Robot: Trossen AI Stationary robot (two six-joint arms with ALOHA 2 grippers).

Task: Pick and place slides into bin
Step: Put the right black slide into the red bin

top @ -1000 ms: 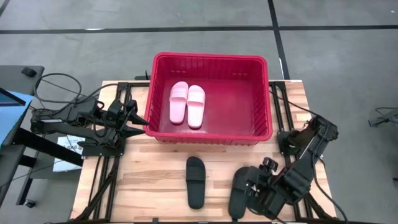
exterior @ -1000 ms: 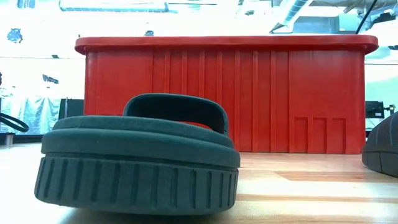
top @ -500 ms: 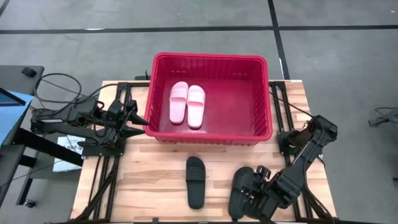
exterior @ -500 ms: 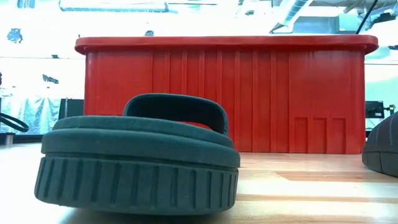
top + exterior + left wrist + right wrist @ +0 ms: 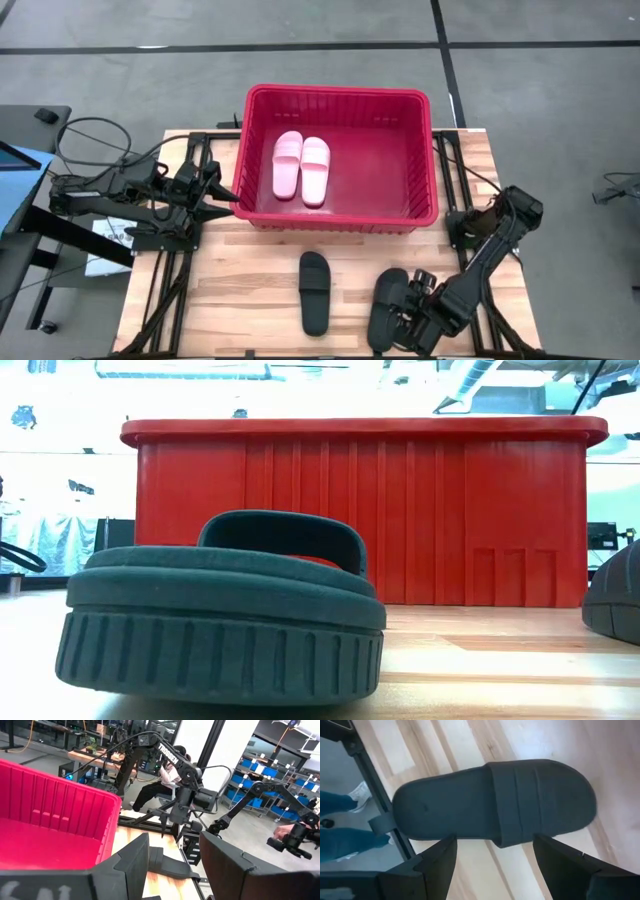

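**Two black slides on the table, two pink slides in the bin**

High view, left to right. At the left edge, the left gripper (image 5: 222, 192) waits beside the bin's left wall; its fingers stand partly apart and hold nothing, as the left wrist view confirms, where a clear gap separates the 2 dark fingers (image 5: 132, 857). At upper centre, the red bin (image 5: 340, 95) contains 2 pale pink slides (image 5: 301, 167) lying side by side, left of its middle. Below the bin, at lower centre, 1 black slide (image 5: 315, 291) lies alone on the wooden table (image 5: 240, 270). To its right, at the lower right, a second black slide (image 5: 386, 306) lies partly covered by the right gripper (image 5: 408, 318). The right wrist view shows that gripper's fingers (image 5: 440, 857) spread wide at the slide without gripping it. Contact with the sole cannot be judged.

Low view. The nearer black slide (image 5: 222, 615) fills the lower left and hides part of the bin's wall; the second slide (image 5: 612, 598) is cut off at the right edge. Neither gripper appears.
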